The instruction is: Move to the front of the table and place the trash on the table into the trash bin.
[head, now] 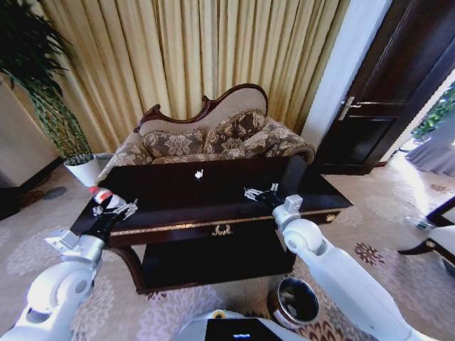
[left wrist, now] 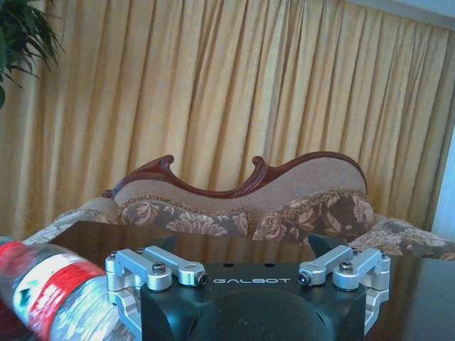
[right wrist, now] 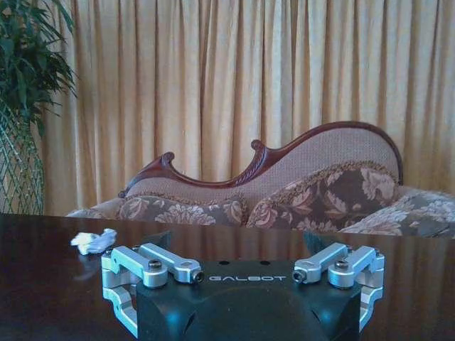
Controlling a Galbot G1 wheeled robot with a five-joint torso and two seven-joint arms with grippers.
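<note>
The table [head: 213, 206] is long, dark and glossy, with a gold emblem on its front, and stands right before me. A clear bottle [head: 104, 197] with a red cap and red-white label lies at its left end. My left gripper [head: 121, 209] hovers open just beside the bottle [left wrist: 44, 290], which is outside its fingers. My right gripper [head: 259, 192] is open over the table's right half with nothing in it. A small white crumpled scrap [head: 199, 173] lies near the far edge, left of and beyond the right gripper [right wrist: 93, 241]. The round dark trash bin [head: 295, 301] stands on the carpet below my right arm.
A patterned sofa [head: 213, 138] sits directly behind the table against gold curtains. A white plant pot [head: 84, 170] stands at the far left, a dark door [head: 384, 106] at the right. A dark chair leg [head: 430, 245] juts in at the right edge.
</note>
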